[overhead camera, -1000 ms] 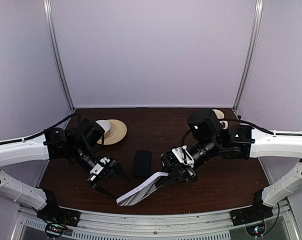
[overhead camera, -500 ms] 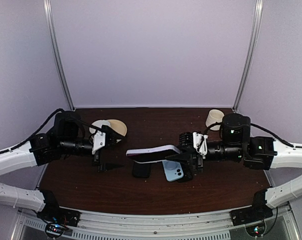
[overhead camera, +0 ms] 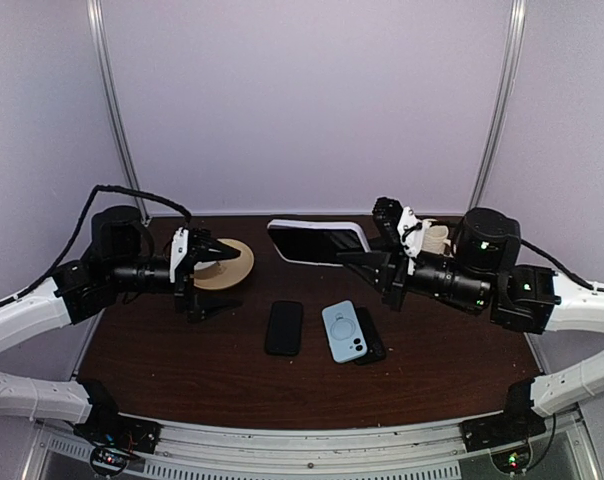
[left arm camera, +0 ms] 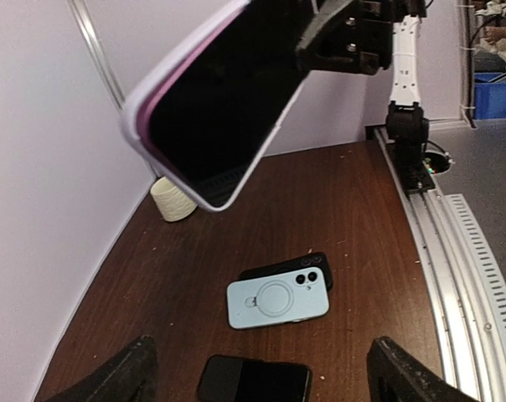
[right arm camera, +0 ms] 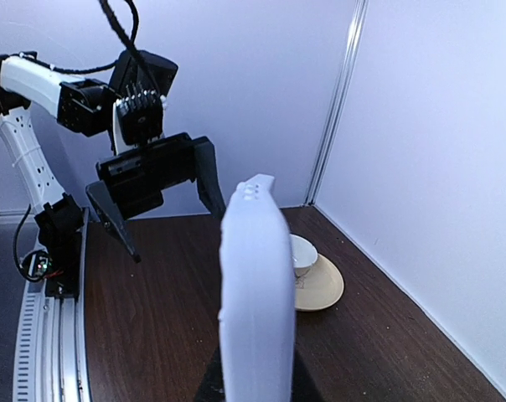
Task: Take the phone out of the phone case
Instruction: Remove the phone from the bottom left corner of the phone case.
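My right gripper (overhead camera: 374, 256) is shut on one end of a phone in a lavender-white case (overhead camera: 317, 241) and holds it high above the table, level. In the left wrist view the phone's dark screen (left arm camera: 215, 109) faces the camera. In the right wrist view the case (right arm camera: 255, 293) shows edge-on. My left gripper (overhead camera: 234, 279) is open and empty, raised at the left and pointing at the held phone from a short distance. Its fingers (left arm camera: 127, 377) frame the table below.
A black phone (overhead camera: 284, 327) lies flat mid-table. A light blue cased phone (overhead camera: 344, 331) lies partly over another black one (overhead camera: 370, 338). A tan saucer with a white cup (overhead camera: 225, 262) stands back left. A cream cup (overhead camera: 437, 237) stands back right.
My right gripper has lifted the cased phone from low near the front edge up toward the back. My left gripper has risen and turned to face it. The light blue phone has come into view.
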Controlling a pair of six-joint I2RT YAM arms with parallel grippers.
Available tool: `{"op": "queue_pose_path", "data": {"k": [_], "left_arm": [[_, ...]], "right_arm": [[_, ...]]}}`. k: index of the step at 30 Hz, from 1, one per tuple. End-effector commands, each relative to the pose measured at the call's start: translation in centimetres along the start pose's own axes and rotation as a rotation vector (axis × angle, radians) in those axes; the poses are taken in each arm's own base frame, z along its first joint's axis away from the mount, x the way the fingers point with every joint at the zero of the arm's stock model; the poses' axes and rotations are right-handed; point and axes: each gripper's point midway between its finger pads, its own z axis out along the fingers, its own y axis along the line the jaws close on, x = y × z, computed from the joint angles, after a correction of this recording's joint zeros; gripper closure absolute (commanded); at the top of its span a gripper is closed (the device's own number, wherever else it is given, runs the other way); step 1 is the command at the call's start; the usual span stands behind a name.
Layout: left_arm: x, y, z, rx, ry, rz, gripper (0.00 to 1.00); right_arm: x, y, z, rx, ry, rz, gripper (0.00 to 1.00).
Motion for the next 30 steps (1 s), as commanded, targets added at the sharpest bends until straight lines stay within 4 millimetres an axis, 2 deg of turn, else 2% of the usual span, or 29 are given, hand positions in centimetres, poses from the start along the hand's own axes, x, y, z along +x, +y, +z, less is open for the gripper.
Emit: {"op": "queue_pose_path", "data": {"k": [1,7,10,14,16,19,21,23,30], "left_arm": [[-3.4,-2.2,-0.7,0.159,-0.136,0.023,0.12],[-5.4,-3.1,-1.3,0.229,-0.232,-0.008,0.20],[-6.6,-3.9,-1.7,0.288,-0.289,-0.013,0.30],[-7.3,-4.6,-2.2,0.328,-0.336,-0.012,0.38],[-7.3,-4.8,-2.2,0.339,-0.336,-0.013,0.41],[-7.5,-5.3,-2.6,0.378,-0.349,-0.003,0.55],[-7.6,-5.9,-2.8,0.416,-0.351,-0.006,0.57],[-7.6,-6.4,-3.0,0.457,-0.354,-0.002,0.64],[-7.4,-6.9,-3.2,0.486,-0.345,0.012,0.80]], "right_arm": [[-7.3,-0.9,-1.1,-0.003,-0.213,0.106,1.00],[-9.9,2.2,-1.4,-0.207,-0.299,0.142,1.00],[-10.1,2.9,-0.6,-0.264,-0.274,0.173,1.00],[-10.6,4.2,-0.1,-0.358,-0.293,0.238,1.00],[-10.8,4.7,0.2,-0.391,-0.304,0.265,1.00],[-10.9,5.2,0.5,-0.427,-0.309,0.287,1.00],[-10.9,5.3,0.8,-0.437,-0.305,0.293,1.00],[-10.8,5.4,1.0,-0.444,-0.302,0.296,1.00],[-10.7,5.3,0.9,-0.434,-0.303,0.291,1.00]]}}
